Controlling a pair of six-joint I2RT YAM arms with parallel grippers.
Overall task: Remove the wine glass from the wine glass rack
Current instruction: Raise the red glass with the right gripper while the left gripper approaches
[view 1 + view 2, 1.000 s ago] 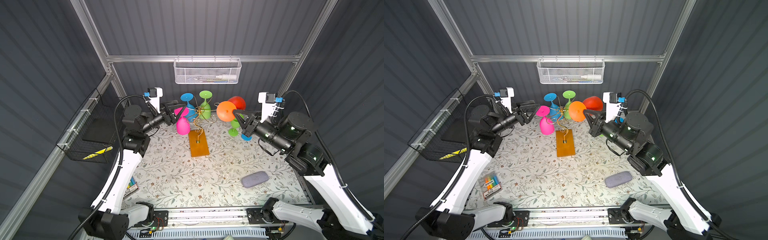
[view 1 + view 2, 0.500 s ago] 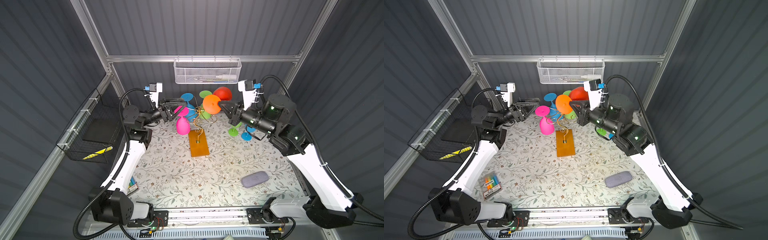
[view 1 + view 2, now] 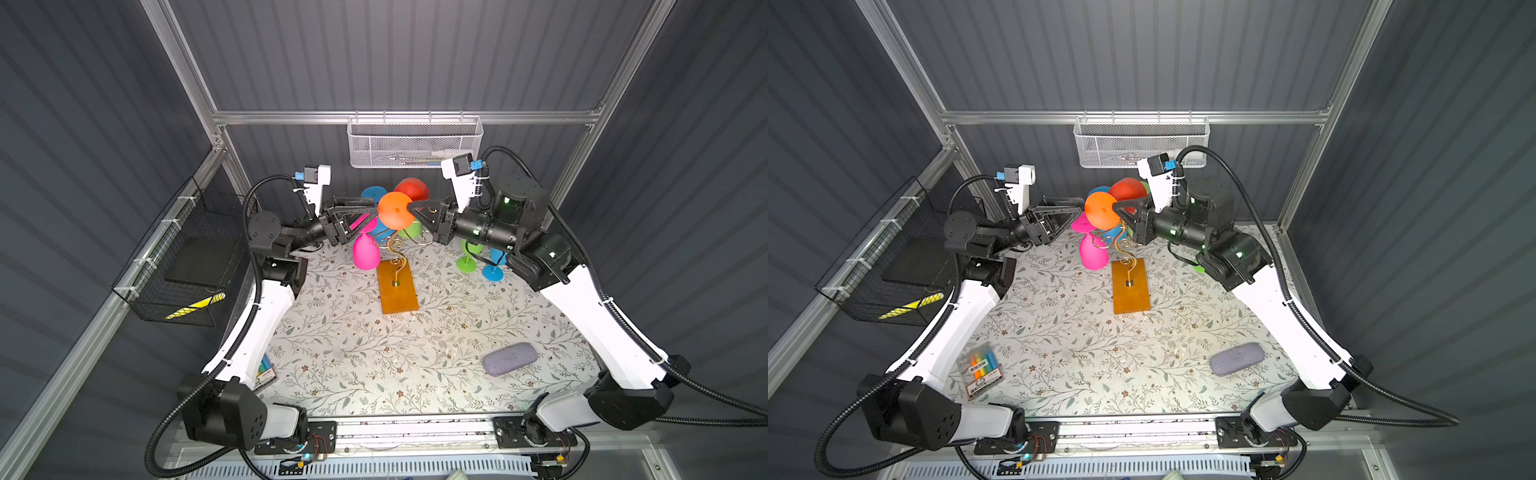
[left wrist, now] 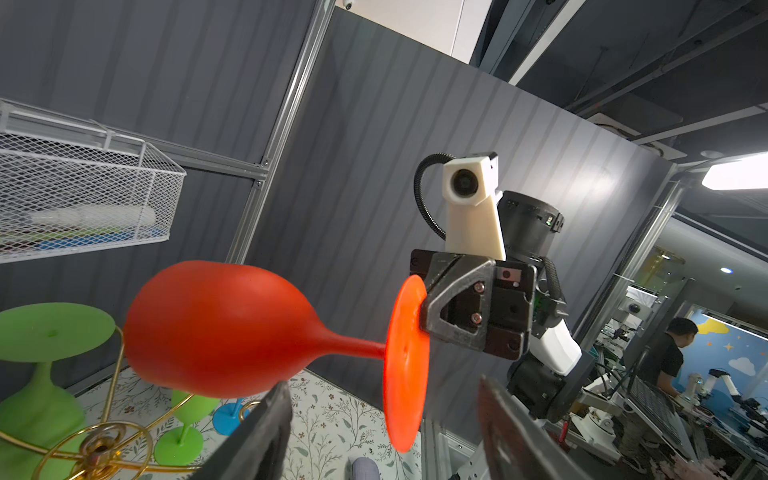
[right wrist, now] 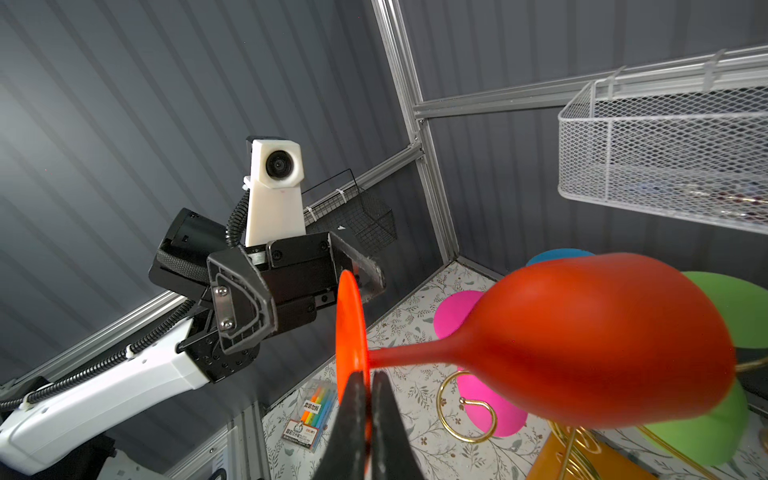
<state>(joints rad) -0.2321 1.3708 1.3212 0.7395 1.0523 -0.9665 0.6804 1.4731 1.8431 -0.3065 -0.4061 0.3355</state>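
Wine glass: I see it in the air over the rack, lying on its side, long axis front to back, bowl toward the back wall, foot toward the front | my right fingers: pinched on the foot's rim | my left fingers: spread wide just beside the foot, holding nothing

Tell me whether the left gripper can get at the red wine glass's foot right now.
Probably yes: the left gripper is open, facing the wine glass foot, nothing between; the right gripper pinches only its rim.
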